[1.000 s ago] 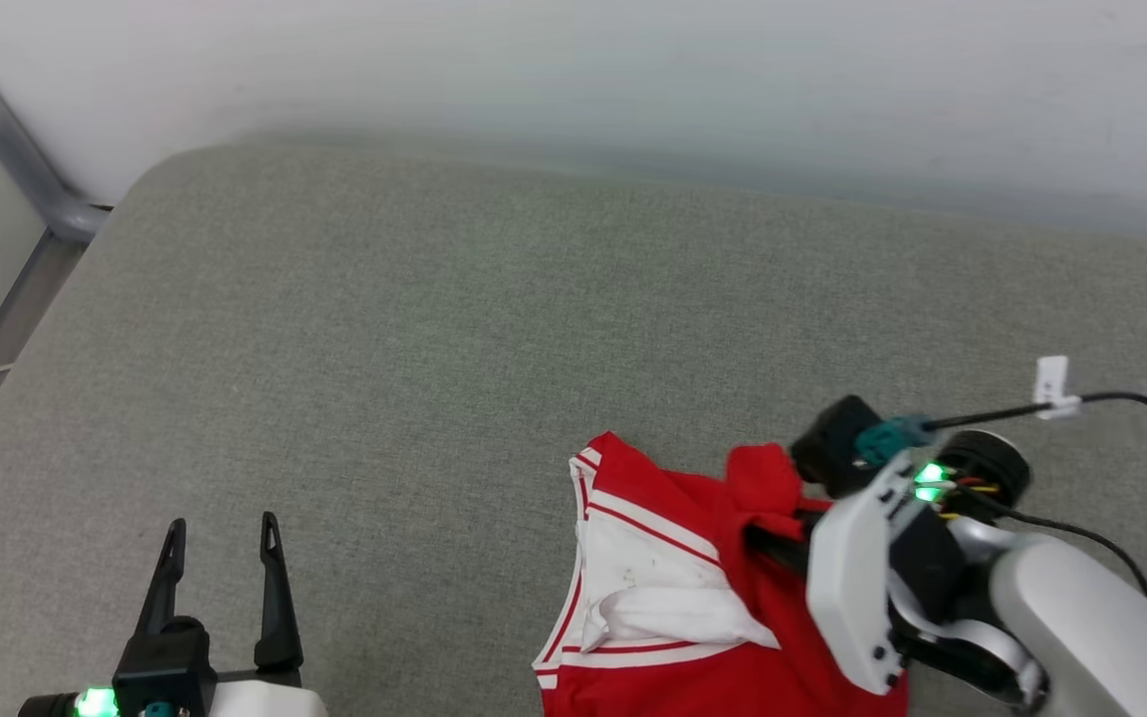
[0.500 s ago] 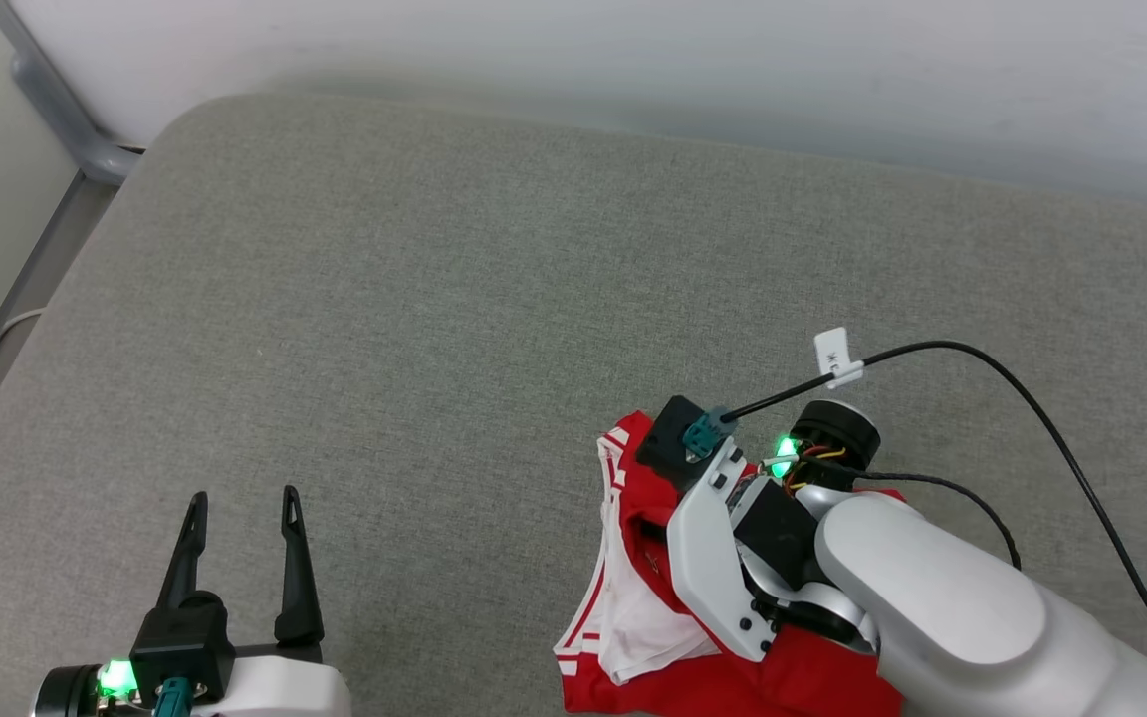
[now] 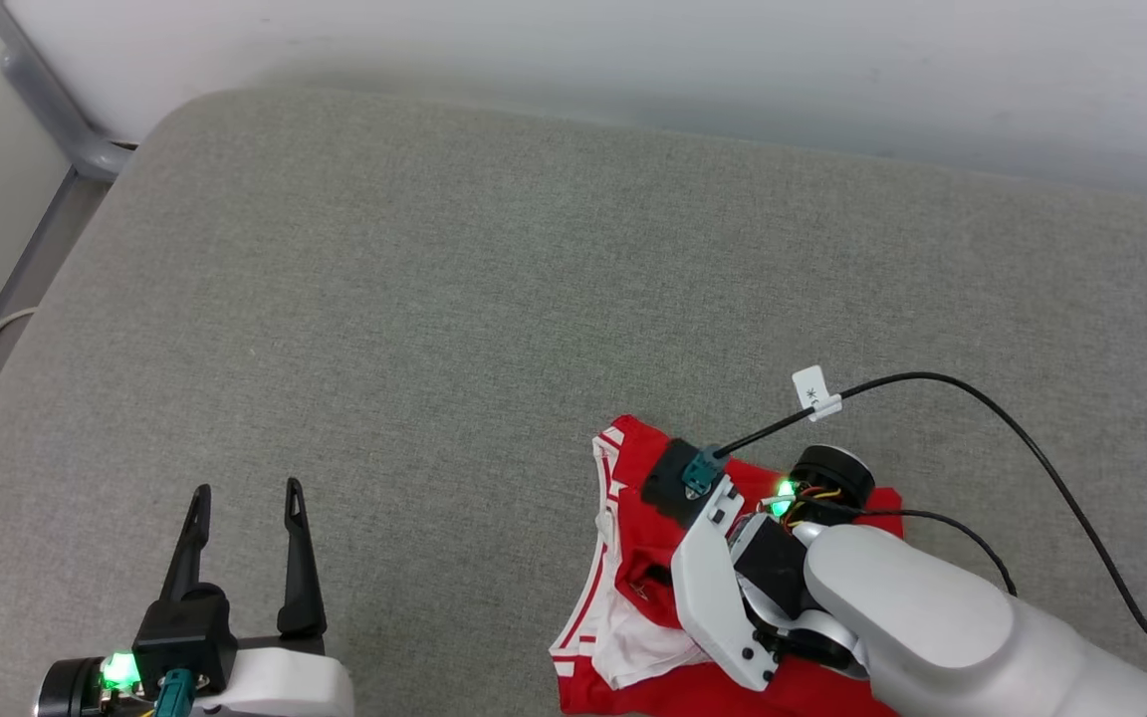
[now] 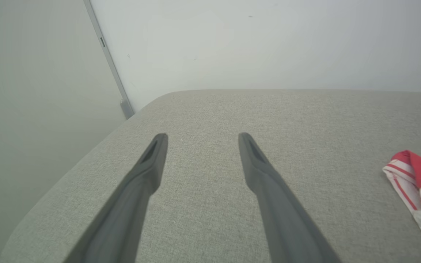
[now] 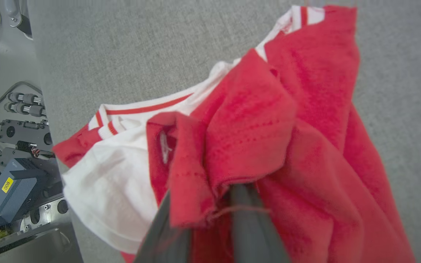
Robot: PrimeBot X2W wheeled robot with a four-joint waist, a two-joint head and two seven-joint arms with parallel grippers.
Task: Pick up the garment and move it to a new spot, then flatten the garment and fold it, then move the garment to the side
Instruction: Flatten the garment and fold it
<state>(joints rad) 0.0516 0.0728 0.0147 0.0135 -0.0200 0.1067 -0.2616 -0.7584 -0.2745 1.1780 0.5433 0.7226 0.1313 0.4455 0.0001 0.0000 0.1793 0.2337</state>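
From the head: caught a red jersey-style T-shirt with white short sleeves and striped trim (image 3: 633, 518) bunched on a grey woven-fabric cushion (image 3: 434, 299), near its front edge and right of centre. Found the pale right forearm (image 3: 912, 617) swung in over the heap, having lain along its right flank a second earlier. Left less of the white sleeve spread out than before. Put some of that shift down to the camera's own tilt. Trailed a black cable with a white tag (image 3: 932, 376) off the wrist. Kept the left gripper (image 3: 246, 488) parked at lower left as before, well apart from the shirt, fingers spread wide, nothing between them.

From the left wrist: looked along those same two dark fingers, parted over bare cushion, with a striped sleeve edge of the T-shirt at far right.

From the right wrist: showed the right gripper (image 5: 210, 204) with fingers drawn close together, pinching a fold of red cloth by a stitched hem, the rest draped around them above the cushion. Could not tell whether any of it had lifted clear.

Judged the held fold lowered and its release barely started. Flattening, folding and setting aside not yet begun.
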